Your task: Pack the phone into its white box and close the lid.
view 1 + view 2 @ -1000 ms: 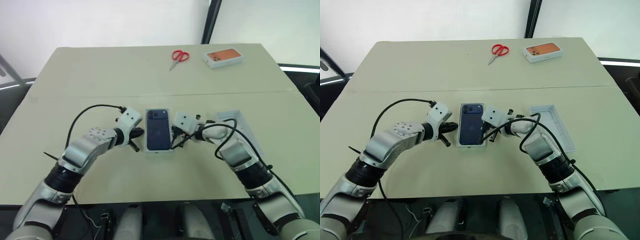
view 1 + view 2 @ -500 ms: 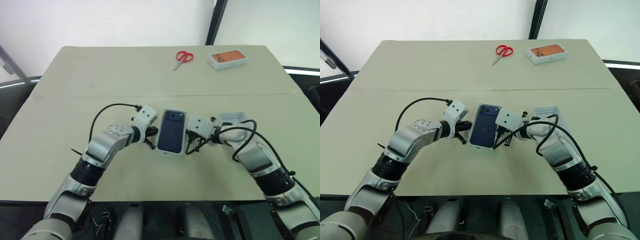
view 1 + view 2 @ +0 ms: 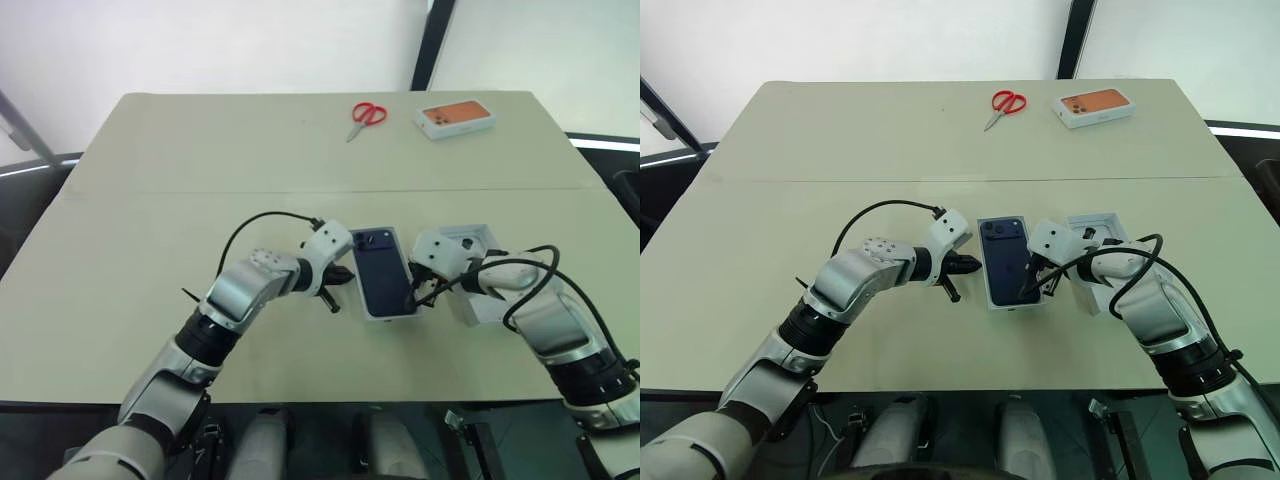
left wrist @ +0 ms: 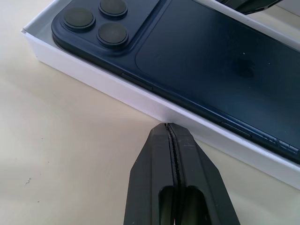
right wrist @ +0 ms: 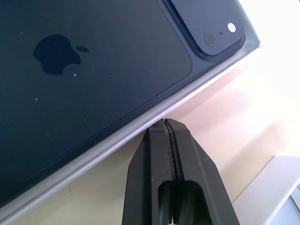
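Tabletop (image 3: 180,170): white box (image 3: 372,317) holds the phone (image 3: 382,272).

Even, bright light is falling from overhead.
Soft shadows are lying close under the arms on the table (image 3: 150,200); the phone (image 5: 84,70) is showing sharp, with pale glare washing out its surroundings.

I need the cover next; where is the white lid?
In the head views the lid lies on the table's right side, just right of the right gripper, partly behind that arm.
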### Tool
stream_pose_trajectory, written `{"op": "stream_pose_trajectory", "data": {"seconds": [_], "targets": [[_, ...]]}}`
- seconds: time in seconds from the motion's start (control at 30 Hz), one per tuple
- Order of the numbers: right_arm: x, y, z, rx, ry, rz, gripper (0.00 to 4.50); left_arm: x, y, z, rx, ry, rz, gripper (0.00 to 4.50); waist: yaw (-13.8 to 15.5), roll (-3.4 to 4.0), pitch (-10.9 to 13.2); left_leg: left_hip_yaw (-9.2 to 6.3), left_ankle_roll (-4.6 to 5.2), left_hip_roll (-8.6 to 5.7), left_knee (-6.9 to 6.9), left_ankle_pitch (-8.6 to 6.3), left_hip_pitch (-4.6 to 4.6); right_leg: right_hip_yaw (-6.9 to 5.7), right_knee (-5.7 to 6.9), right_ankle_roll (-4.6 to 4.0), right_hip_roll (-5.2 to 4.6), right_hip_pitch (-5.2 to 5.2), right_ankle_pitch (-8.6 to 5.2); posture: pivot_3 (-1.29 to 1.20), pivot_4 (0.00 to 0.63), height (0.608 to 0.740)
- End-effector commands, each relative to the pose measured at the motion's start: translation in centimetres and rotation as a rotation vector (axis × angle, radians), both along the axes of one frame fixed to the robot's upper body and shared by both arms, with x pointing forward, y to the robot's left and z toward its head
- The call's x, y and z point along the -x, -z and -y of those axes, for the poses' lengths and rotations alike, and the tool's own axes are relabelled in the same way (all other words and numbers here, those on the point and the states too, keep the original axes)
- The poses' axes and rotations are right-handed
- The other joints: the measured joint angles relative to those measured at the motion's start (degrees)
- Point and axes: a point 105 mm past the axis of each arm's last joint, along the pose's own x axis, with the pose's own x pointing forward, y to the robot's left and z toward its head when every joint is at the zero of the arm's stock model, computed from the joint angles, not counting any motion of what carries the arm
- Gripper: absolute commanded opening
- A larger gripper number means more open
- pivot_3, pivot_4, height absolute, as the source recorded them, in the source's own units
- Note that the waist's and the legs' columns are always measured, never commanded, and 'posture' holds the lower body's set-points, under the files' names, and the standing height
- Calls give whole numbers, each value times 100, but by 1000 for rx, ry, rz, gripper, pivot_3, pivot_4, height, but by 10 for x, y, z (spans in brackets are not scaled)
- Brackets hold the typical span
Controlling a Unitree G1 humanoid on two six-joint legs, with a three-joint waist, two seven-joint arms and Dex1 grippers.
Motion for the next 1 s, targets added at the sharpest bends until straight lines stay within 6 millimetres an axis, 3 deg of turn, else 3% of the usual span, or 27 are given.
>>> {"op": "stream_pose_trajectory", "data": {"seconds": [0.03,0.53,0.7,0.8,0.9,1.0], "targets": [[4,-13,-17,-31,-85,42,0,6,-3,13,17,52,0,38,0,0,0,0,0,0,0,0,0,0,0,0,0,1,0,0,150,740],[8,-16,-9,-13,-83,38,0,1,-4,16,37,29,1,38,13,0,0,0,2,0,10,-1,0,-1,0,0,-1,7,0,0,150,740],[6,-20,2,-7,-40,44,0,2,-6,15,37,42,4,38,11,0,0,0,2,0,11,-1,0,-1,0,0,-1,7,0,0,150,740],[7,-32,10,-55,0,15,748,-1,-9,8,43,29,13,0,12,0,0,-1,2,1,11,-1,0,-1,1,0,-1,6,0,0,150,740],[12,-43,14,-98,10,3,2227,-5,-13,0,53,5,26,0,4,1,1,-1,3,2,11,-2,0,0,0,0,-1,5,0,0,150,740],[10,-61,30,-193,178,-20,3673,-11,-26,-22,101,-28,91,0,-31,6,3,0,6,10,10,-4,0,0,2,0,1,2,0,0,150,740]]}}
